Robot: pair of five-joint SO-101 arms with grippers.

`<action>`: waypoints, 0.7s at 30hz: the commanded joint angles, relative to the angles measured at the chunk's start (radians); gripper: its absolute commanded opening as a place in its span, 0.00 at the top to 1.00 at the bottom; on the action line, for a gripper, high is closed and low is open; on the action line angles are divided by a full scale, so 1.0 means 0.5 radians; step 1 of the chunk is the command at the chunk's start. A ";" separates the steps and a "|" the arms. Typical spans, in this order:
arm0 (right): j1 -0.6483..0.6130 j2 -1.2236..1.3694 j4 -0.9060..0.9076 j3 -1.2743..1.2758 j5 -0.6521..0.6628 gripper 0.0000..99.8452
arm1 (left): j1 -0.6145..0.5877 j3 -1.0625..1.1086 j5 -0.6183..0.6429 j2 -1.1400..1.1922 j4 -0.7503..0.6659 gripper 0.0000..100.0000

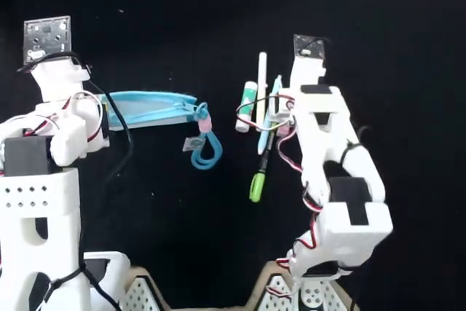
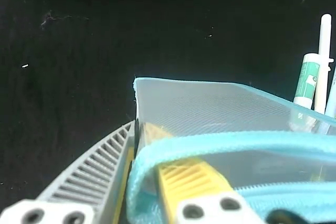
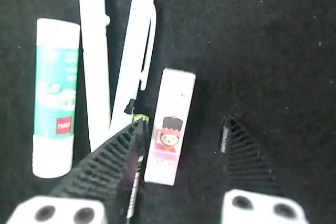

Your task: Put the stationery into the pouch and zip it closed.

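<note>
The right gripper [image 3: 182, 120] is hanging partly open and holding nothing, its jaws standing either side of the eraser [image 3: 169, 127]. The step in hand seems to be a pick. The next move is calling for a drop and a close across the eraser's short width. The eraser is lying flat, its long axis nearly parallel to the white pen [image 1: 262, 85], which is running top to bottom at centre frame. The left gripper [image 2: 139, 129] is clamping the pouch [image 1: 153, 111] rim at upper left. The pouch is lying left to right, its strap end pointing toward centre.

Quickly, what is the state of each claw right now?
The left claw is closed, holding the pouch by its edge.
The right claw is open and empty, over the eraser.
</note>
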 commanded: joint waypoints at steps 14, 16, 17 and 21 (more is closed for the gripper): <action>0.227 -0.072 0.347 -0.253 0.074 0.99 | 0.051 0.127 0.012 0.015 0.012 0.97; 0.276 -0.106 0.641 -0.364 0.292 0.99 | 0.051 0.127 0.012 0.015 0.012 0.97; 0.288 -0.115 0.758 -0.407 0.405 0.99 | 0.051 0.127 0.015 0.015 0.012 0.97; 0.285 -0.081 0.951 -0.434 0.841 0.98 | 0.051 0.146 0.015 0.015 0.006 0.97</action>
